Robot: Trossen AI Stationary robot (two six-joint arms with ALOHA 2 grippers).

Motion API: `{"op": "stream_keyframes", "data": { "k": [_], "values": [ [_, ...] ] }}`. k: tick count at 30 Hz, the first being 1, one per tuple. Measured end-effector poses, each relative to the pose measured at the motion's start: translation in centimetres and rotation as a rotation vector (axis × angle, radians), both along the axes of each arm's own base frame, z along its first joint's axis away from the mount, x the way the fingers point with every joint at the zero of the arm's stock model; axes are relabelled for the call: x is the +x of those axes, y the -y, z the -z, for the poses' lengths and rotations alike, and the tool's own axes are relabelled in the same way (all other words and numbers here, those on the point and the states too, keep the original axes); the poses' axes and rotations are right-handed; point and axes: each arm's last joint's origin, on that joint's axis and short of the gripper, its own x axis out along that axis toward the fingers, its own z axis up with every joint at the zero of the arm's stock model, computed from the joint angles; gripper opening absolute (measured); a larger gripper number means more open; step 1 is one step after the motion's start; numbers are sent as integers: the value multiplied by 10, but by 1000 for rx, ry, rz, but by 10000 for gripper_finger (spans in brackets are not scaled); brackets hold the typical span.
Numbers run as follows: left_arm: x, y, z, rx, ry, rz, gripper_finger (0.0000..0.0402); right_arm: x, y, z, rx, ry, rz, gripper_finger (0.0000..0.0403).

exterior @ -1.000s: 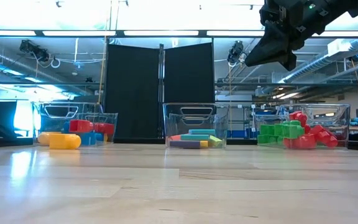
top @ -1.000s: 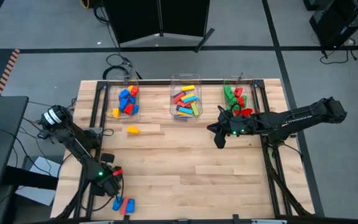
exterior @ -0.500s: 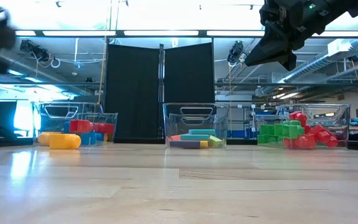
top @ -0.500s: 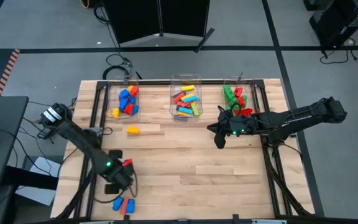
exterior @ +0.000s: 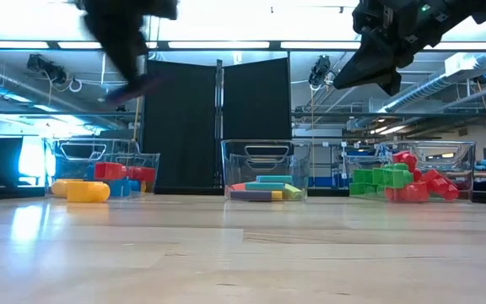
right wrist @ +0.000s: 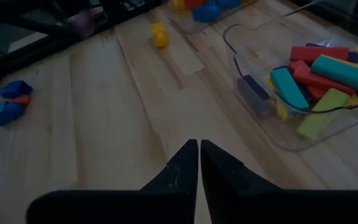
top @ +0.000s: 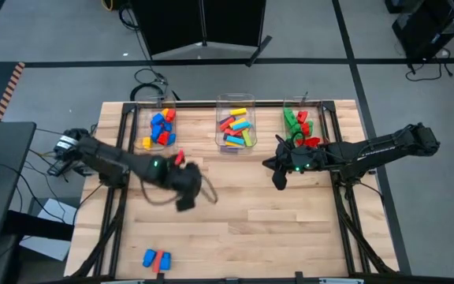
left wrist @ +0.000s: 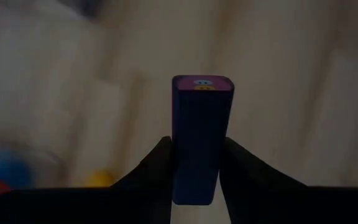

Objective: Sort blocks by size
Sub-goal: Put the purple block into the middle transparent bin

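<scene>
Left gripper clamps long purple block above table; right gripper closed, empty, near middle bin

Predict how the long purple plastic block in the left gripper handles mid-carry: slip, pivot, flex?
The long purple plastic block looks rigid with flat sides, so flex seems unlikely. The left gripper clamps only its lower part, so the free end might pivot during fast moves. Smooth plastic could slip somewhat.
</scene>
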Motion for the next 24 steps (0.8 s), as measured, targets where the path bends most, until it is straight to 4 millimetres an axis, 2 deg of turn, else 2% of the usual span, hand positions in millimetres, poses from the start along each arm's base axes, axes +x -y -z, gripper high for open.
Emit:
{"op": "stream_keyframes", "data": {
  "k": [6, 11, 16, 24],
  "values": [
    [25, -53, -34, 129, 161, 7, 103, 0, -1, 0, 13, -1, -18, 28],
    [48, -102, -49, 205, 269, -11, 103, 0, -1, 0, 22, 1, -13, 28],
    [68, -158, -42, 218, 267, 5, 103, 0, -1, 0, 48, 0, -1, 29],
    [115, -230, -4, 189, 200, 56, 108, 0, -1, 0, 80, 12, 16, 23]
  ]
}}
